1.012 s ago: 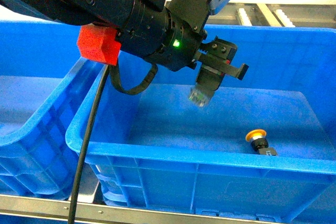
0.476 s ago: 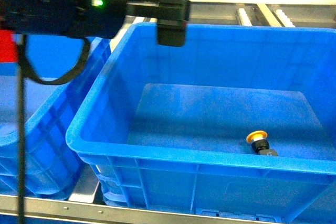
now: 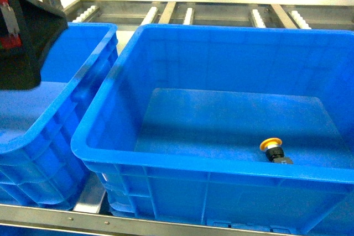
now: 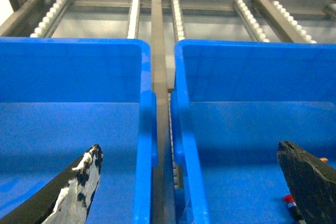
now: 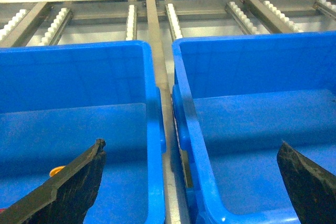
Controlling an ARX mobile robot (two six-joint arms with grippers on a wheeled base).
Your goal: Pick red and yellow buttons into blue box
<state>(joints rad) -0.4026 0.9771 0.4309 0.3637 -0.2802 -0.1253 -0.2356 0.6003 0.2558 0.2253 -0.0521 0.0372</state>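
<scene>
The yellow button (image 3: 272,148) lies on its side on the floor of the blue box (image 3: 182,165), toward the front right, cap to the upper left and black base toward the near wall. In the left wrist view a small red-tipped item (image 4: 289,200) shows low on this box's floor, beside the right finger; what it is cannot be told.

A second blue crate (image 3: 66,115) stands just beside the blue box on its left, both on a roller rack (image 3: 188,14) with metal rails.

In the head view only a dark part of the left arm (image 3: 25,37) shows at the upper left edge, above the second crate. The left gripper (image 4: 194,182) is held level above the gap between the two crates, its two fingers spread wide with nothing between them. The right gripper (image 5: 194,182) is likewise level above the crates, facing the rack, fingers wide apart and holding nothing. An orange sliver (image 5: 56,171) shows by its left finger.
</scene>
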